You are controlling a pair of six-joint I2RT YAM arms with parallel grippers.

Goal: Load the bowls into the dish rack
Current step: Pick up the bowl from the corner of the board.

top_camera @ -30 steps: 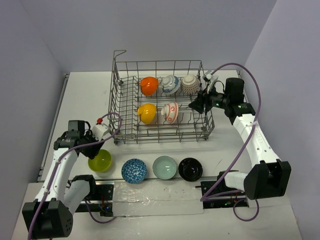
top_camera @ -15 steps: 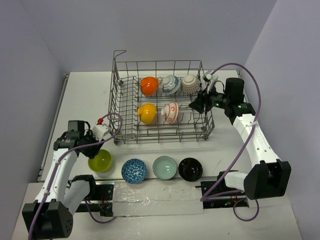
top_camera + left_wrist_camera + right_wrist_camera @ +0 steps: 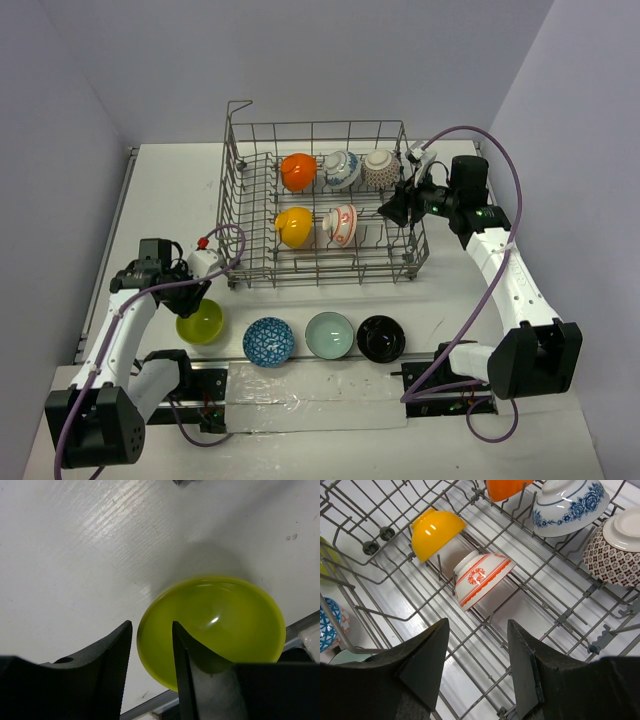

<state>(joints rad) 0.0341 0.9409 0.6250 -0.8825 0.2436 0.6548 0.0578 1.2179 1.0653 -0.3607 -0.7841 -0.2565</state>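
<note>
Lime green and glossy, the small round bowl sat upright on the white table, outside the grey wire dish rack, off its front left corner. The left gripper hung at the bowl's rim, jaws spread astride it, one finger outside, one over the hollow, not yet pinching. The right gripper, spread and empty, hovered over the rack's right end, well apart from this bowl, so the lift looked to be the left arm's.

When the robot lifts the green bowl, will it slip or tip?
The green bowl shines, so it's probably smooth and may slip. It looks stiff, maybe breakable. The left gripper straddles just its rim, so it could tilt.
</note>
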